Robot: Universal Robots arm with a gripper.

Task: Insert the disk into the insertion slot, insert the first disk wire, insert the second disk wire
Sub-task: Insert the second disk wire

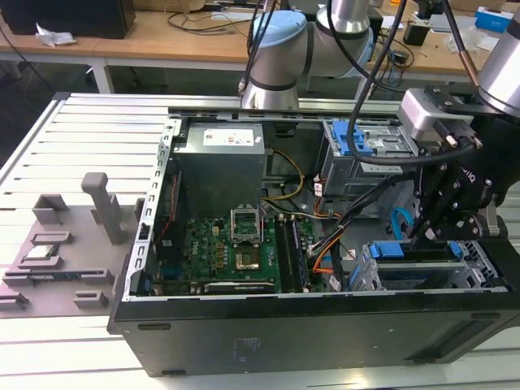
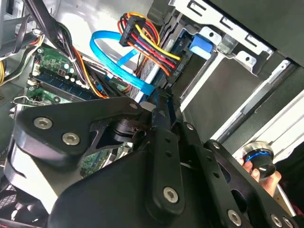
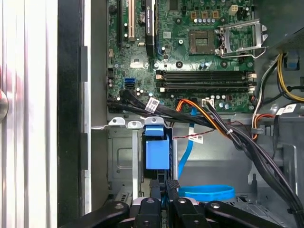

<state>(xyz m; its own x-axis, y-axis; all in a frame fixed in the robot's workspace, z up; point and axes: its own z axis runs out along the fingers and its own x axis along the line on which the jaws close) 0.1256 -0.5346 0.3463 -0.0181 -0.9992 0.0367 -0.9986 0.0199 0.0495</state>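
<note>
Looking along the jaws (image 3: 164, 186) in the first wrist view, I see the two fingertips drawn close together with only a thin gap between them, but I cannot tell whether they pinch anything. Right ahead of the tips sits the blue frame of the disk (image 3: 156, 153), already lying inside the insertion slot (image 3: 124, 161), the perforated silver cage at the near corner of the computer case (image 1: 244, 341). Beside the tips a flat blue ribbon cable (image 3: 206, 193) curls in a loop and runs up toward the motherboard (image 3: 190, 57). In the second wrist view the same blue cable (image 2: 114, 71) arcs just beyond the fingers (image 2: 164, 111), next to a connector with red, yellow and black wires (image 2: 142, 40). In the exterior view the jaws (image 1: 429, 231) hang low over the cage at the exterior view's right, with the taller grey bay (image 1: 366, 150) behind them, the power supply (image 1: 223, 158) farther off, and the slatted surface (image 1: 89, 138) beyond the case.
</note>
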